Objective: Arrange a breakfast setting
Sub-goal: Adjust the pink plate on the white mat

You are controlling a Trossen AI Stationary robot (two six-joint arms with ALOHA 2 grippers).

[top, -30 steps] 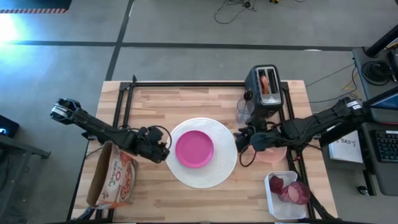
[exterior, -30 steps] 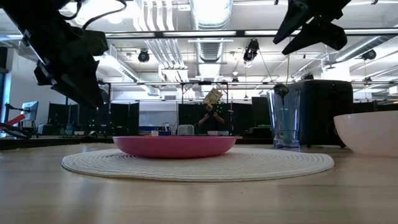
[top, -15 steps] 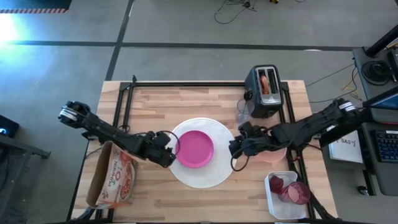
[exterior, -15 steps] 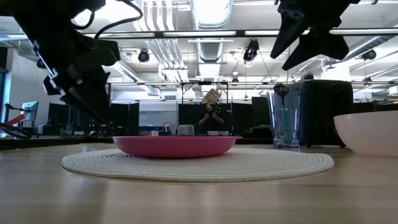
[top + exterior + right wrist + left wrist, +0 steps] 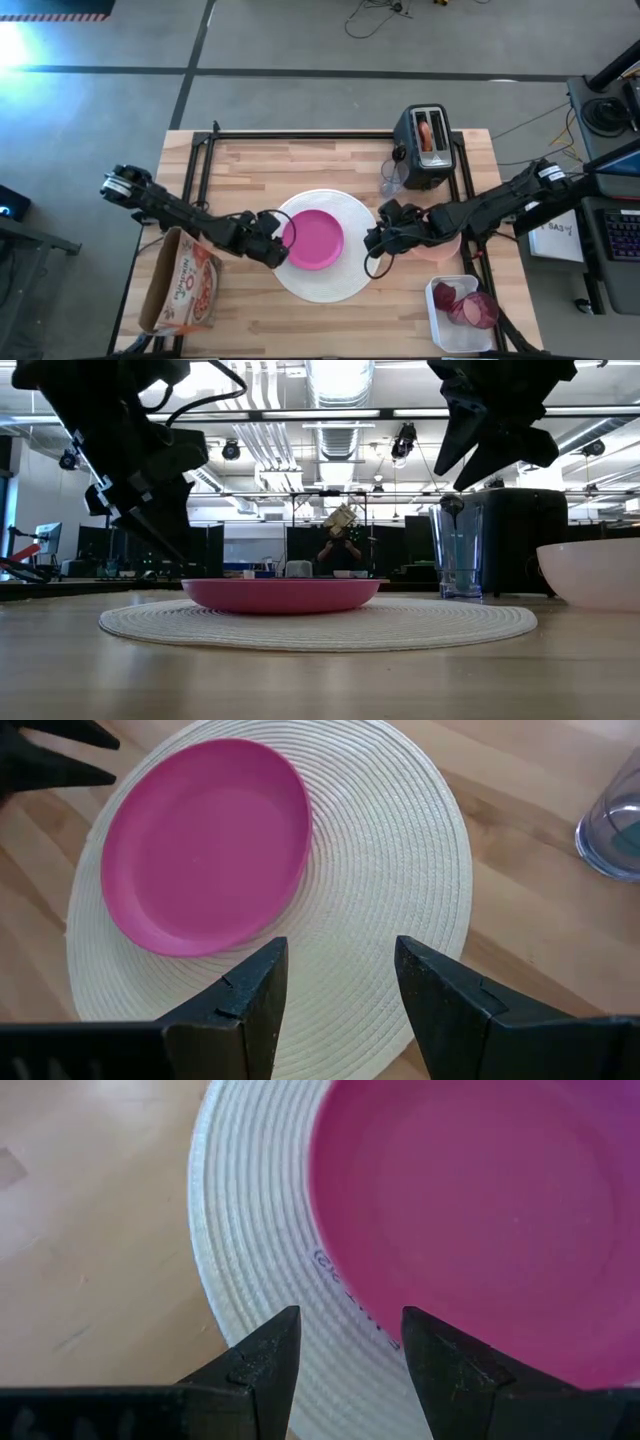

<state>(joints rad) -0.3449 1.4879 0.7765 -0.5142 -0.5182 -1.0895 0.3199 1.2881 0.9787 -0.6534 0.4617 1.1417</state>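
From above, the magenta plate (image 5: 313, 239) lies left of centre on the white round mat (image 5: 325, 288) with bare rim all around, the left gripper (image 5: 283, 240) at its left edge and the right gripper (image 5: 372, 244) at the right; level view shows both raised; wrist views show both parted, empty.

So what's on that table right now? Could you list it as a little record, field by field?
centre: magenta plate lying on a round white woven mat
left pincer: open, over the mat's left edge, holding nothing
right pincer: open, over the mat's right edge, holding nothing
back right: toaster, clear glass beside it
front right: white tray with dark-red fruit
front left: printed bag
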